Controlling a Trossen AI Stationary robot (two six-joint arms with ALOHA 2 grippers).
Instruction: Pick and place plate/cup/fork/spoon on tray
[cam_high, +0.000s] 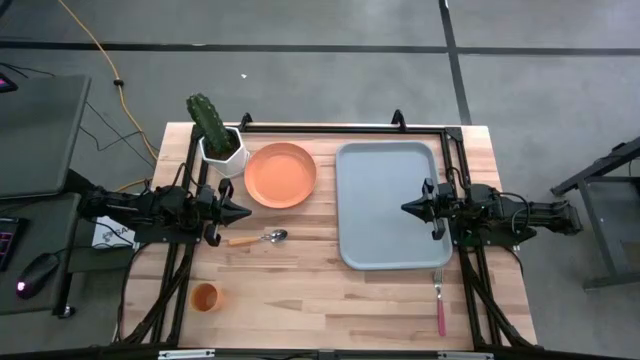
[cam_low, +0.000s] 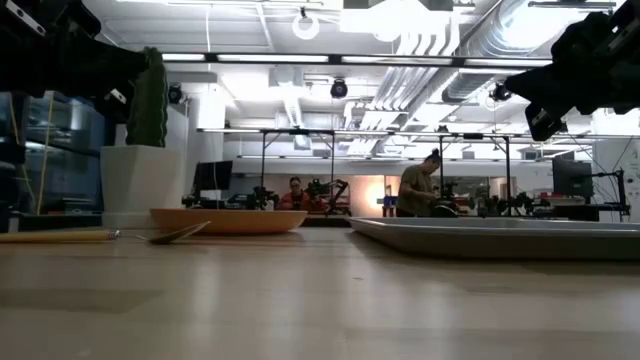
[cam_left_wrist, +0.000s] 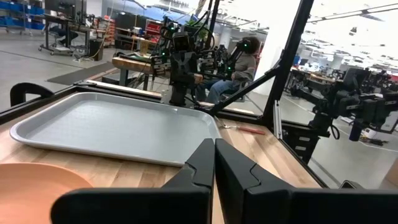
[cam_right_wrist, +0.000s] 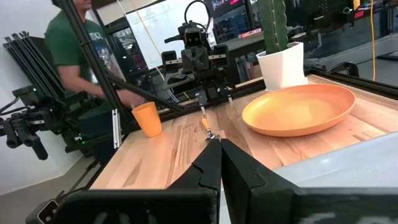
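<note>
- My left gripper (cam_high: 243, 212) hangs above the table just beside the plate's near-left edge, fingers pressed together on nothing; my wrist view shows the two dark tips meeting with only a seam between them.
- My right gripper (cam_high: 410, 208) hovers over the tray's right half, its fingers likewise closed and empty.
- Outward from the left gripper: the spoon (cam_high: 258, 238) lies flat on the wood just below it, shiny metal bowl pointing toward the tray, orange-yellow handle toward my left arm.
- The plate (cam_high: 280, 175) sits on the table between the cactus pot (cam_high: 222, 150) and the tray, near the tray's left rim but apart from it. It is smooth orange plastic, round and shallow with a low rim.
- The cup (cam_high: 204, 297) stands upright near the front-left of the table, well apart from everything else: a small orange tumbler with no handle.
- The fork (cam_high: 439, 305) lies just beyond the tray's front-right corner, metal tines toward the tray, slim pink handle toward the table's front edge.
- The tray (cam_high: 365, 235) is a matte grey-blue rectangle with rounded corners and a raised rim, and nothing lies on it.
- My judgement: none of the task is done yet; all four pieces remain on the pale butcher-block table (cam_high: 320, 300), and each still needs picking and placing.
</note>
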